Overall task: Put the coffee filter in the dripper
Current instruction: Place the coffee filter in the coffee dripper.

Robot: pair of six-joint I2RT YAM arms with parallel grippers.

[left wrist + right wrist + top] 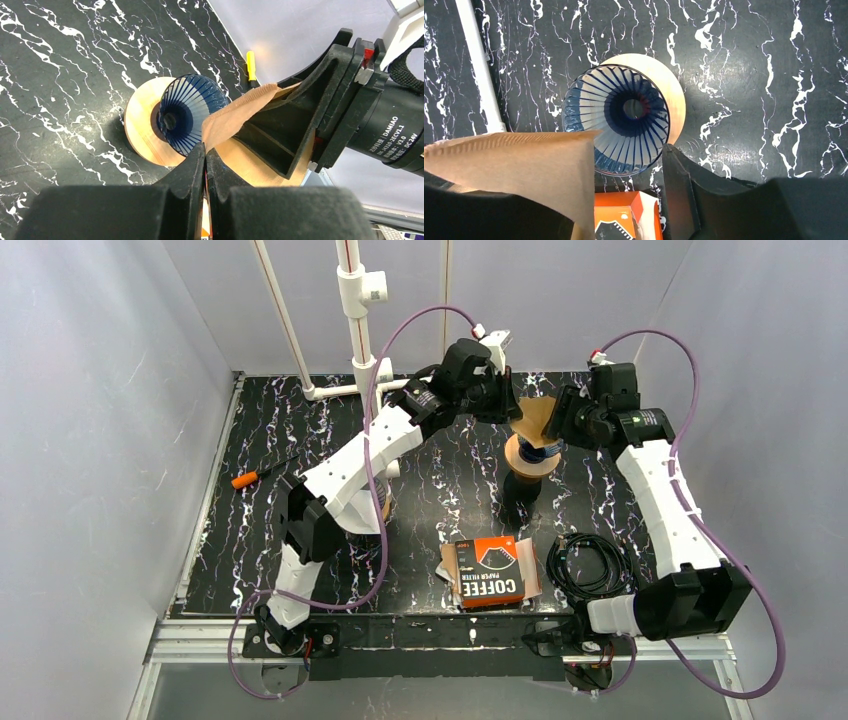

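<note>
The dripper (530,452) is a blue ribbed cone on a round wooden stand at the back middle of the table. It also shows in the left wrist view (186,112) and the right wrist view (616,120). The brown paper coffee filter (535,415) hangs just above it, tilted. My left gripper (508,405) is shut on the filter's left edge, and its fingertips (200,152) meet at the paper. My right gripper (565,422) is open around the filter's other side. The filter (524,160) lies against its left finger, and its right finger (684,190) stands apart.
An orange coffee filter box (490,572) lies at the front middle, beside a coiled black cable (590,565). An orange-handled screwdriver (262,476) lies at the left. White pipes (352,310) stand at the back wall. A yellow peg (251,65) lies by the wall.
</note>
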